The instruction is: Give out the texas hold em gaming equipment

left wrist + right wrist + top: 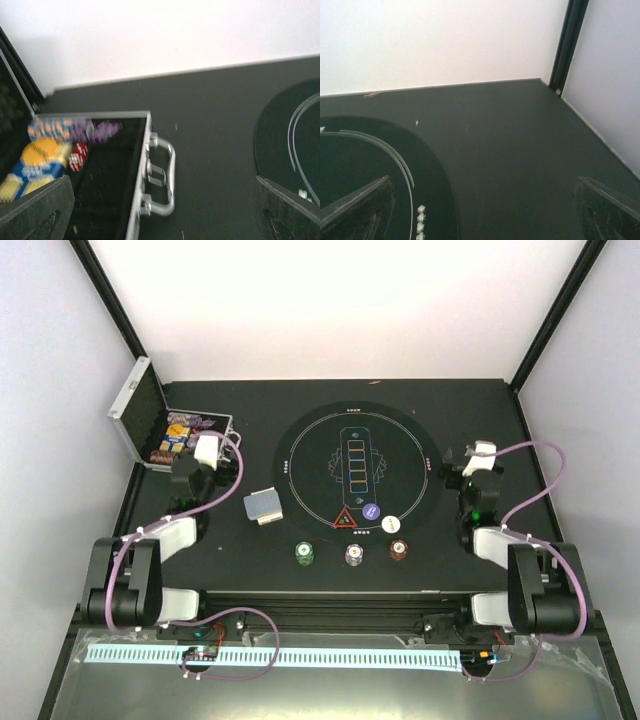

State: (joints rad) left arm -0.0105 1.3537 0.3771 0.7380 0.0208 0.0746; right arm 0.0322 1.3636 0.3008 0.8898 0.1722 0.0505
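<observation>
Case (140, 425) sat open far left. Left gripper (162, 200) hung just by its handle (173, 175), jaws wide, nothing held. Deck (263, 506) lay to its right and back toward the bases, between case and mat (300, 425); we couldn't call its long axis. Triangle (344, 519), blue disc (371, 511), white disc (392, 524) sat on the mat's near rim, green chip (305, 554), white chip (354, 555), red chip (398, 551) in a row below. Right gripper (482, 200) stood wide, empty, by the mat's right edge. Our read: left arm nearer the deck.
</observation>
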